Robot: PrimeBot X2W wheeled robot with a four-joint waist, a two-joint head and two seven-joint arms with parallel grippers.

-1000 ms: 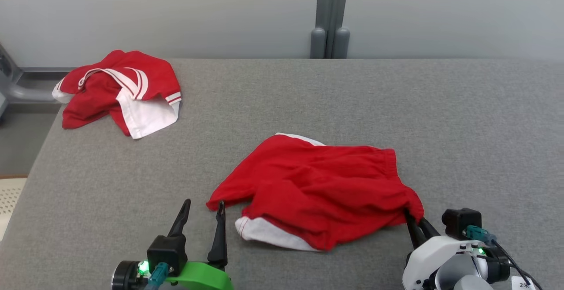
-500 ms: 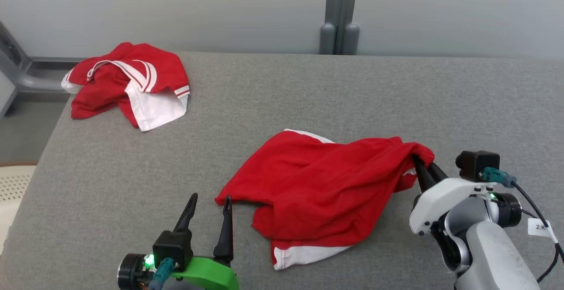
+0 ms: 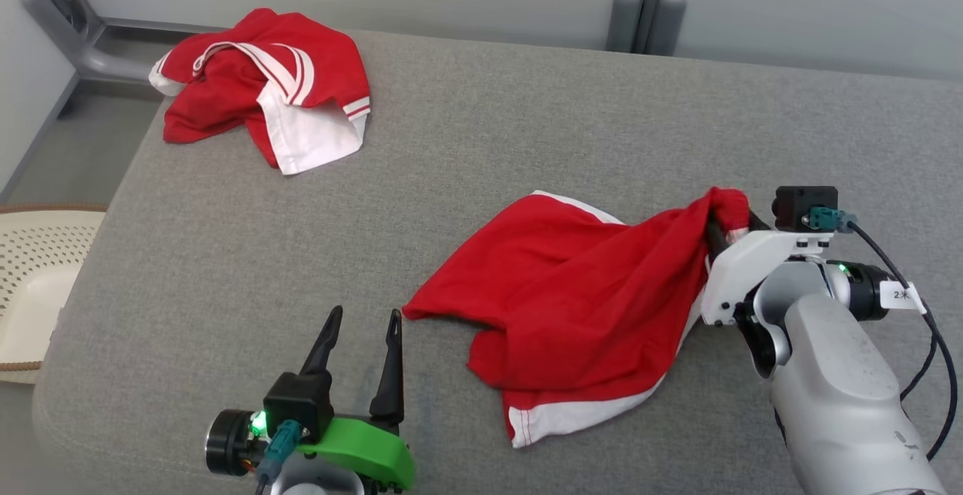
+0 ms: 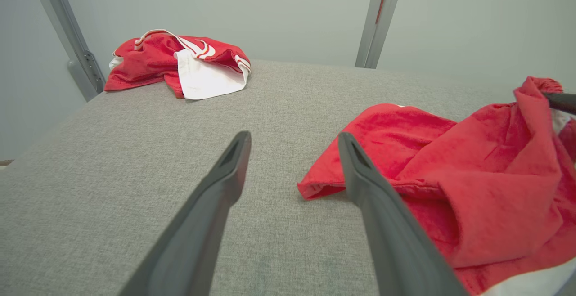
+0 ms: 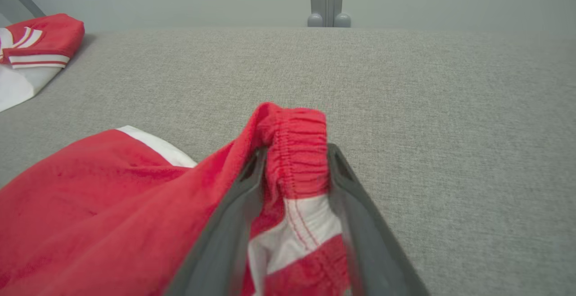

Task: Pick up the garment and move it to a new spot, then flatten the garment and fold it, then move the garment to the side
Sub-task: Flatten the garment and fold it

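- While the head camera has itself swung, the real change is at the right gripper (image 5: 294,152): a second ago it had the waistband corner of the red shorts (image 3: 587,292) down low by the cloth's near edge, and now that corner is carried forward, away from the robot.
- Its fingers stand partway apart with the elastic waistband (image 5: 297,134) bunched between them and touching both. Whether they still pinch it or are letting go, I cannot tell.
- From that held-up corner the shorts slope down and back toward the left gripper (image 3: 364,314), the rest lying on the grey padded table (image 3: 527,119), with a white hem (image 3: 587,412) trailing on the near side.
- The left gripper has not changed: jaws wide, nothing in them, hovering with one leg corner of the shorts just beside its right finger.
- Far ahead of the left gripper lies a red and white shirt (image 3: 263,81), well apart from the work.
- My reading is that the move to a new spot is about finished, and flattening comes next. The loose leg corner sits handy for the left gripper to take, so the two can pull the cloth taut.
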